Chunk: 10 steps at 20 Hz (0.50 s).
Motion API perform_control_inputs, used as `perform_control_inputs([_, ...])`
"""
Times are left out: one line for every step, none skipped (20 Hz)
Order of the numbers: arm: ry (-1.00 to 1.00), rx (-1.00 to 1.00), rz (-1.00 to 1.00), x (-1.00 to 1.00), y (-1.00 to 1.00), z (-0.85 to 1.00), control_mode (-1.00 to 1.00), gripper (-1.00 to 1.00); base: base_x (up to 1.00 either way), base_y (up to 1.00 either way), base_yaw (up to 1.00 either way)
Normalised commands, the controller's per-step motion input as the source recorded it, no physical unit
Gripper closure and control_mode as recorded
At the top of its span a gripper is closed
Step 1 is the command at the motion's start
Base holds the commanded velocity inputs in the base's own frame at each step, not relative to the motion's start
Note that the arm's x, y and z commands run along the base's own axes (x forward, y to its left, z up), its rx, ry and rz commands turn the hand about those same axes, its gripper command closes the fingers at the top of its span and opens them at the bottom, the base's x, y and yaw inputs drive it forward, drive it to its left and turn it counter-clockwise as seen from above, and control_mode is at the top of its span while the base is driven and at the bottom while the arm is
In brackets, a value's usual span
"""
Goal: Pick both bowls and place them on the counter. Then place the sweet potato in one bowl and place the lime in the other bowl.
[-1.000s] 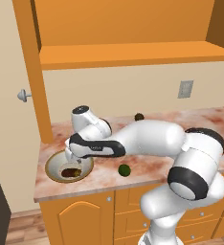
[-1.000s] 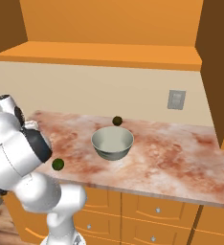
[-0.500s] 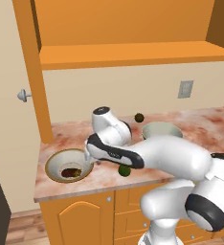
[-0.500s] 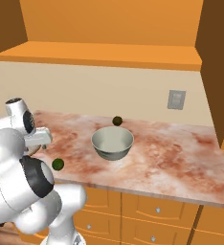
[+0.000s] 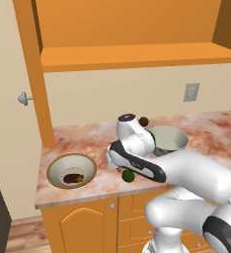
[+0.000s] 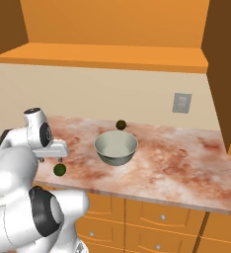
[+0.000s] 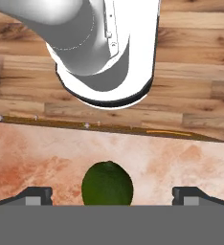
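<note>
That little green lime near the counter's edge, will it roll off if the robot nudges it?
Probably yes: the lime is round, sits loose on the smooth marble counter and lies close to its front edge. It looks firm, so the open end effector, straddling it, should grip it without squashing.

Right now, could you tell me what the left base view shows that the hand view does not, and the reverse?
Left base view alone: the cream bowl with the sweet potato in it, the grey-green bowl, and a dull olive ball behind it. Hand view alone: the two fingertips standing wide apart either side of the lime. Both: the lime lying on the counter near its front edge, outside either bowl.
</note>
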Motion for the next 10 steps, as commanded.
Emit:
perform_control_inputs([0.0,0.01,-0.01,0.15,-0.06,-0.24,-1.0,-1.0,0.0,0.0,0.0])
perform_control_inputs([0.0,0.0,0.0,0.18,-0.02,-0.26,-1.0,-1.0,0.0,0.0,0.0])
perform_control_inputs([0.0,0.0,0.0,0.24,0.0,-0.28,-1.0,-1.0,0.0,0.0,0.0])
perform_control_inputs([0.0,0.0,0.0,0.28,0.0,-0.24,-1.0,-1.0,0.0,0.0,0.0])
perform_control_inputs([0.0,0.0,0.0,0.34,-0.04,-0.2,-1.0,-1.0,0.0,0.0,0.0])
perform_control_inputs([0.0,0.01,0.0,0.37,-0.1,-0.21,-1.0,-1.0,0.0,0.0,0.0])
perform_control_inputs([0.0,0.0,0.0,0.35,-0.07,-0.23,-1.0,-1.0,0.0,0.0,0.0])
perform_control_inputs([0.0,0.0,0.0,0.44,0.0,-0.2,-1.0,-1.0,0.0,0.0,0.0])
perform_control_inputs([0.0,0.0,0.0,0.35,-0.11,-0.18,-1.0,-1.0,0.0,0.0,0.0])
perform_control_inputs([0.0,0.03,0.0,0.18,-0.17,-0.16,-1.0,-1.0,0.0,0.0,0.0])
